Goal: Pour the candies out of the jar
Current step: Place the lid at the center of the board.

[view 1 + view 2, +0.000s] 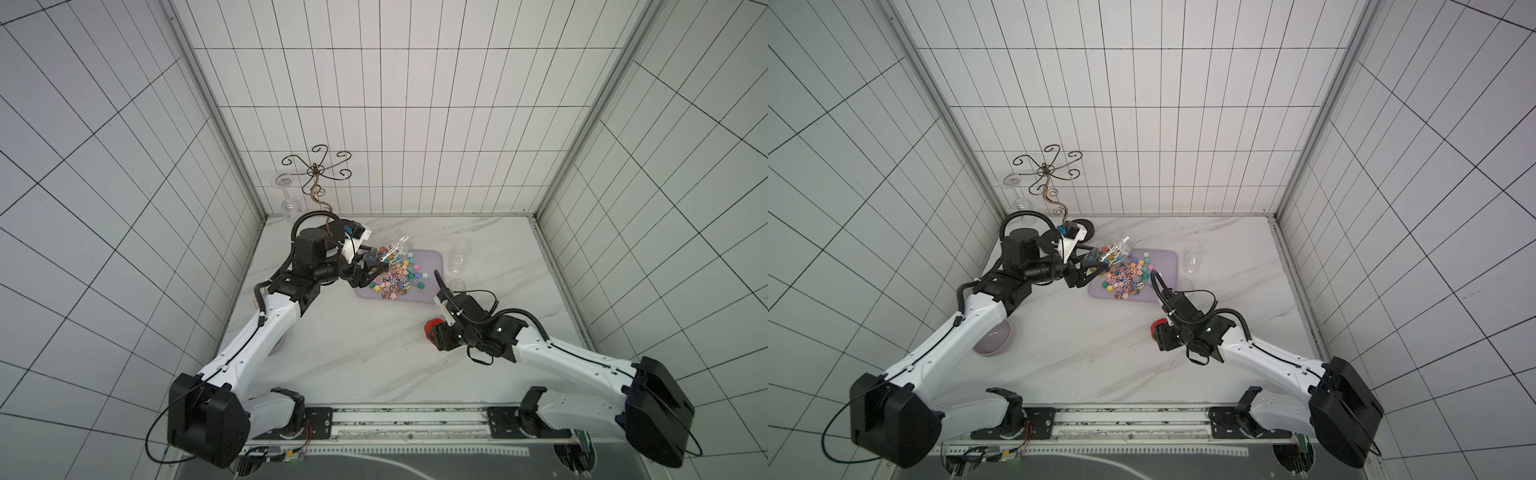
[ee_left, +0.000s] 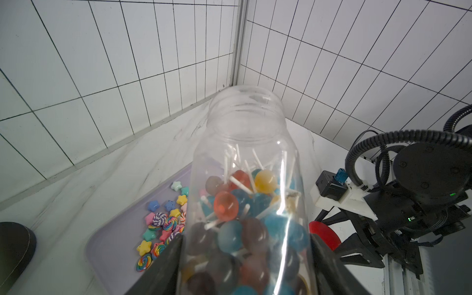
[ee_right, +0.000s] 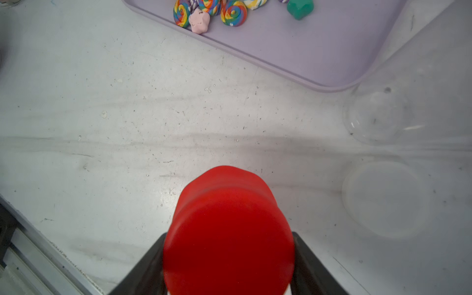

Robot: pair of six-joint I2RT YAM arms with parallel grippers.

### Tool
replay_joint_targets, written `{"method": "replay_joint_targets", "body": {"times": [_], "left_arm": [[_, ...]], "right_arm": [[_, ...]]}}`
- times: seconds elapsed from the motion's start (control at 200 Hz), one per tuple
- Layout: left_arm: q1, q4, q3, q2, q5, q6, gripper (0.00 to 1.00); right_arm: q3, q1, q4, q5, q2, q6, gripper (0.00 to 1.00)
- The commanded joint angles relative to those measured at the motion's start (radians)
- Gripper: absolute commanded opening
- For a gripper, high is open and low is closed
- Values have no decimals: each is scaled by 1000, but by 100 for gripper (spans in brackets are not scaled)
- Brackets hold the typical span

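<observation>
The left gripper (image 2: 247,237) is clamping the clear jar (image 2: 245,143) by its lower body, with one black finger (image 2: 166,265) pressing on each side of the wall, so the jaws are pinching the jar and standing as wide as it is. The jar is uncapped and tilted, with its open mouth pointing away from the jaws. Lollipops (image 2: 226,209) with thin white sticks are crowding the end of the jar that is sitting between the jaws, while the mouth end is showing clear. In both top views the jar (image 1: 392,249) is hanging over the far left corner of the lavender tray (image 1: 428,259). The loose candies (image 1: 397,280), stars and striped swirl rounds, are lying in a heap on the tray, below the jar and just ahead of the left jaws; the left wrist view is showing them (image 2: 163,222) beside the jar wall. The right gripper (image 3: 228,236) is pinching a red lid (image 3: 227,224), with its jaws closing on opposite sides of the rim, and is hovering above the marble table (image 3: 102,127). A corner of the tray (image 3: 332,51) is lying ahead of the right jaws, well apart from them, with a few swirl candies (image 3: 233,10) on it. In a top view a second clear jar (image 1: 460,257) is standing upright beyond the tray, far from both sets of jaws
</observation>
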Motion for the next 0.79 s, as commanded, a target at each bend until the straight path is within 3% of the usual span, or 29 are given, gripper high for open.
{"method": "replay_joint_targets", "body": {"times": [0.0, 0.475, 0.64, 0.79], "left_arm": [[5, 30, 2, -34, -6, -11, 55], [4, -38, 5, -15, -70, -8, 55], [4, -48, -1, -8, -86, -9, 55], [4, -60, 7, 15, -94, -10, 55]], "right_arm": [[-50, 8, 52, 39, 32, -21, 65], [-41, 8, 98, 83, 166, -72, 74], [-30, 7, 93, 110, 131, -72, 86], [24, 3, 56, 87, 74, -62, 87]]}}
